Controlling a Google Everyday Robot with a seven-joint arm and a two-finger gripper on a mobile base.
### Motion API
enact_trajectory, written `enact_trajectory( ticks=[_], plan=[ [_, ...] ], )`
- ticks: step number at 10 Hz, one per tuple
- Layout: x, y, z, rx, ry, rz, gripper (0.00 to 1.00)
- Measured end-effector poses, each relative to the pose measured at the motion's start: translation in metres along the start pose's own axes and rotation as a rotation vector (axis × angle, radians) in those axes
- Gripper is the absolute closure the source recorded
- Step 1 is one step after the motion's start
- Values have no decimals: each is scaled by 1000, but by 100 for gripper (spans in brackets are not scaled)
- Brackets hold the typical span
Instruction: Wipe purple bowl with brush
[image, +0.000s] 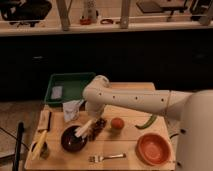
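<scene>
The purple bowl (72, 139) is dark and glossy and sits at the front left of the wooden table (125, 142). The brush (83, 129) is a pale cream stick. It slants from the gripper down onto the bowl's right rim, with its lower end inside the bowl. My gripper (93, 121) hangs from the white arm (135, 100) just above and to the right of the bowl, shut on the brush's upper end.
An orange bowl (151, 148) sits at the front right and a metal fork (107, 157) at the front edge. A red-orange fruit (117, 123), a green pepper (146, 122), a green tray (67, 87), a white cloth (71, 110) and a yellow-handled tool (40, 142) are also there.
</scene>
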Motion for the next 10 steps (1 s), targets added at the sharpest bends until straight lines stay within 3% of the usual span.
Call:
enact_trajectory(
  ticks=[4, 7, 10],
  plan=[
    [-20, -37, 1, 1, 0, -86, 100],
    [-43, -48, 7, -3, -15, -148, 100],
    [-64, -28, 8, -8, -18, -162, 100]
  ],
)
